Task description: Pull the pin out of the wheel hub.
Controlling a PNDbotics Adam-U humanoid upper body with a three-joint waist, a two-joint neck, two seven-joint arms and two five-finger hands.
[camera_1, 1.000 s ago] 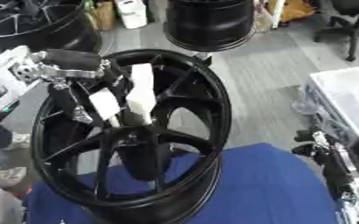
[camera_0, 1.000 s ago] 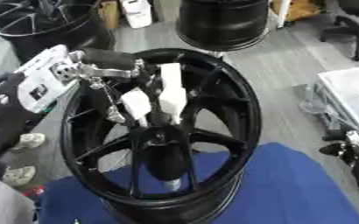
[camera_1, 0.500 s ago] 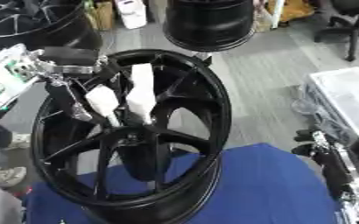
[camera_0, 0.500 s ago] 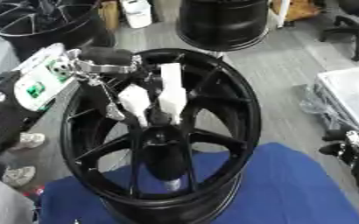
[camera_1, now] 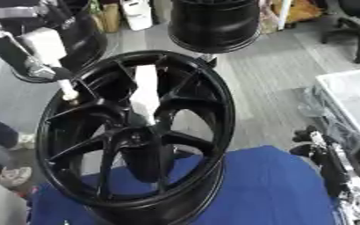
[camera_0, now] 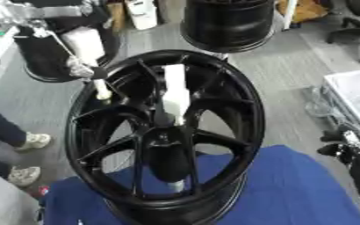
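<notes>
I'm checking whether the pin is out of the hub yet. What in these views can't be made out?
- Left hand: blurred, partly cut off by the top edge; its exact grip is unclear.
- White pin: its upper end is hidden at the left hand.
- Right hand: only dark parts at the edge.

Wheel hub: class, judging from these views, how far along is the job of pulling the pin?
Done: the white pin is out of the wheel hub. In hand: the left hand is by the upper-left rim, holding the pin. Left: carry the pin clear of the wheel.
</notes>
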